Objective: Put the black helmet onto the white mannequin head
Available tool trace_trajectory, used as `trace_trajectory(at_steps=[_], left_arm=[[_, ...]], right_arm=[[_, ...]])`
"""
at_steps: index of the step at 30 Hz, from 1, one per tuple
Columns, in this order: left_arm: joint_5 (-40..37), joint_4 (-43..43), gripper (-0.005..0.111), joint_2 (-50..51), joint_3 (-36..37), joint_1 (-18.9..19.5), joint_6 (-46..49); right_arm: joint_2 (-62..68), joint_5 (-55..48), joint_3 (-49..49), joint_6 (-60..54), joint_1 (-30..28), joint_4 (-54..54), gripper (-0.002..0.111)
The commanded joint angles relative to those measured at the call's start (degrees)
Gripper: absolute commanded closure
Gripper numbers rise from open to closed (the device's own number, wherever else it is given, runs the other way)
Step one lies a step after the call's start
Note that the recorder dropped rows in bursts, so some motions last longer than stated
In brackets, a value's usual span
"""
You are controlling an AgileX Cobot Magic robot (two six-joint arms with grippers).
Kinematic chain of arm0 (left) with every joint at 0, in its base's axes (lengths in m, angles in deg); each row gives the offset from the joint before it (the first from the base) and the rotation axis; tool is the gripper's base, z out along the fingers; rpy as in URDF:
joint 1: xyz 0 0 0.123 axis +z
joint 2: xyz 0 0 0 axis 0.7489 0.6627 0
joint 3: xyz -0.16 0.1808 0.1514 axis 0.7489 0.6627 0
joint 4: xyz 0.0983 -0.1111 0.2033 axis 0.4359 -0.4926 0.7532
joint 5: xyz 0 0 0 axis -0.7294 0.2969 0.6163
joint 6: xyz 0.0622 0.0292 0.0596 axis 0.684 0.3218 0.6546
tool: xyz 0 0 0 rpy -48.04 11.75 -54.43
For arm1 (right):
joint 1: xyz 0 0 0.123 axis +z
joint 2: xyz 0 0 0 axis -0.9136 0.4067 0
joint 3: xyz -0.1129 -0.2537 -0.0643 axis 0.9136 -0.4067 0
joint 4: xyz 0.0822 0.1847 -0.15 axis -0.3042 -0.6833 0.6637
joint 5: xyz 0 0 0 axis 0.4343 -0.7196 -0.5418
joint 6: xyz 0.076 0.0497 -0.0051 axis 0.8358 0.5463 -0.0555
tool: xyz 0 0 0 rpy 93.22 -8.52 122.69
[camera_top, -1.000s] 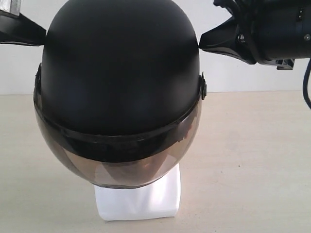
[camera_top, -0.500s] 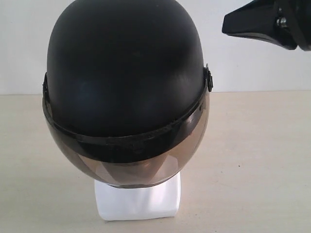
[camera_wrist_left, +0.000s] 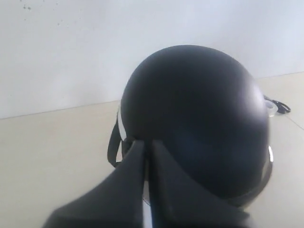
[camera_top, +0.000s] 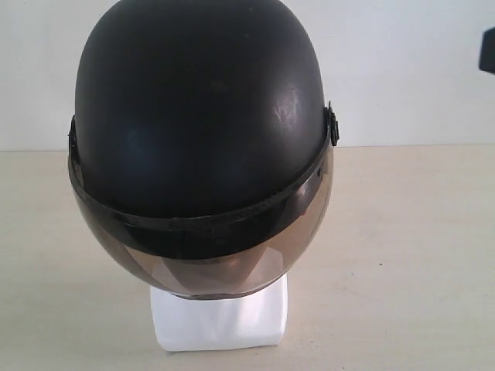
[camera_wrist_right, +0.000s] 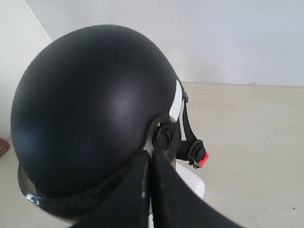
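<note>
Off the left edge of the exterior view, the left gripper [camera_wrist_left: 147,148] is cut out. In its wrist view its jaws are seen pressed together, with nothing held. At centre, the black helmet [camera_top: 197,116] is seated on the white mannequin head [camera_top: 220,321], crown up. Its visor [camera_top: 232,263] and its front-to-back axis are pointed toward the exterior camera. The face is hidden by shell and tint. A red buckle [camera_wrist_right: 203,160] is seen hanging beside the neck. At the right edge, only a dark sliver of the right arm [camera_top: 489,50] is caught. The right gripper [camera_wrist_right: 151,156] is closed and empty.
</note>
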Motion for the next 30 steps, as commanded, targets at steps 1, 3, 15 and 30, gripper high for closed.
trace_trajectory(at_steps=[1,3,15,30], left_arm=[[1.0,-1.3,0.102,-9.0,6.1,0.1,-0.5],[1.8,-1.6,0.102,-13.2,9.3,0.1,-0.5],[14.3,-1.2,0.102,-35.4,31.0,0.1,-0.4],[16.6,-19.0,0.102,-35.4,37.0,0.1,16.3]], right_arm=[[-8.2,0.8,-6.2,0.5,-0.1,1.3,0.108],[-11.9,2.3,-9.4,0.5,-0.1,2.0,0.108],[-38.9,-9.4,-17.7,10.8,0.1,30.8,0.108],[-38.9,-15.5,-21.1,11.3,0.1,30.3,0.108]])
